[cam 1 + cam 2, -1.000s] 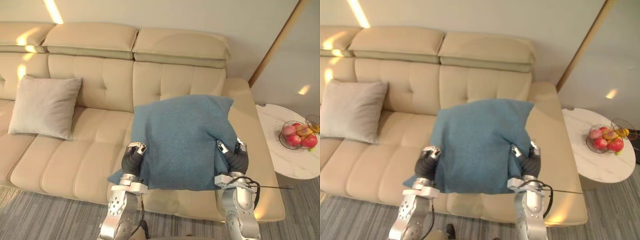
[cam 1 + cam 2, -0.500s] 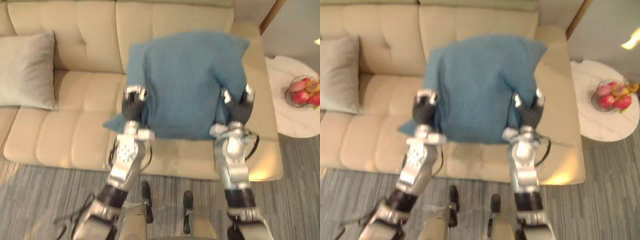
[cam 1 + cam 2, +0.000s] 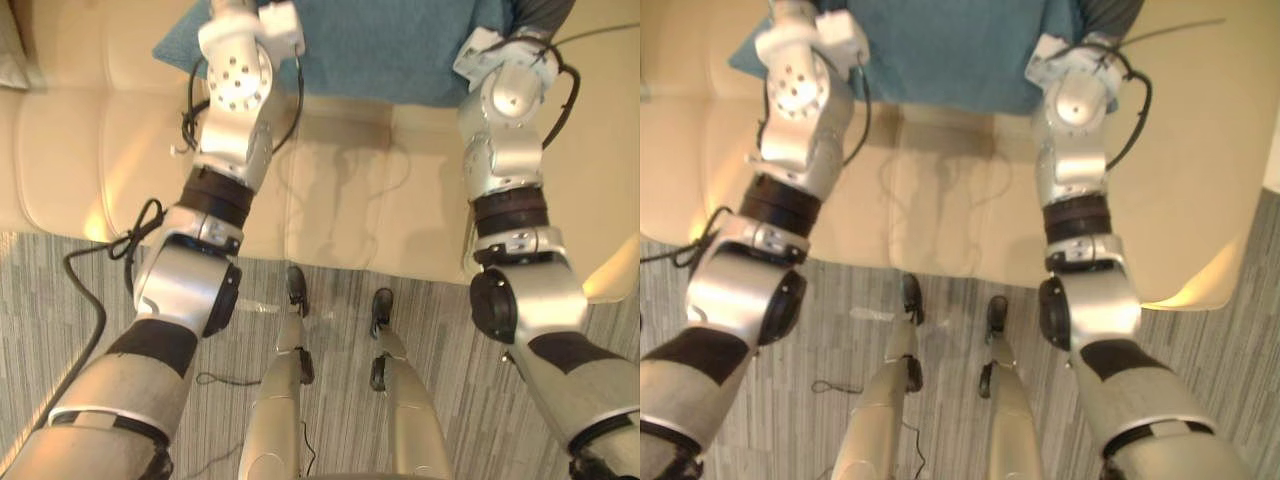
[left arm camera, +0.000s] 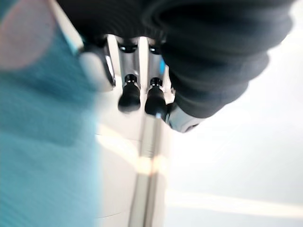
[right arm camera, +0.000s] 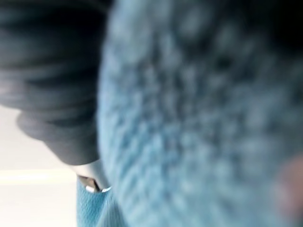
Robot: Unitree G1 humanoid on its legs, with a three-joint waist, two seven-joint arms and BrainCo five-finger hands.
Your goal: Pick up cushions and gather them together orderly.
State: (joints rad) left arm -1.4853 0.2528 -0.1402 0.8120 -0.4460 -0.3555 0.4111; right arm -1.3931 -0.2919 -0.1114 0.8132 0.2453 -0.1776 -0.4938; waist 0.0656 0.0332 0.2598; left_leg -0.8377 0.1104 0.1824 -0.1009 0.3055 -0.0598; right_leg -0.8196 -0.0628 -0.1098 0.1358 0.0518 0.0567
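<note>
Progress: I judge I'm in the set-down stage. One blue cushion (image 3: 380, 50) is between my two arms, and nothing in my views shows it placed with the others yet.
Done: the pick-up looks made, as the cushion's lower edge hangs level with my wrists, over the sofa (image 3: 350, 210) seat.
Left to do: finish setting it down squarely beside the other cushions, then let go. That is all ahead of me, as far as I can judge.
Cushion position: between my hands, right against the left hand (image 4: 137, 66) on its thumb side and pressed up close to the right hand (image 5: 52, 71).
Left hand: beside the cushion with the sofa beyond it. I cannot tell whether it is clasping the fabric or just braced against it.
Right hand: its dark cover sits flush with the blue fabric, and I cannot tell its grasp either.
Cushion look: teal-blue, a coarse woven weave close up, soft and plump, its lower edge fairly straight with one corner poking out past my left wrist.
Handling: I expect it to sag if one side slips.
</note>
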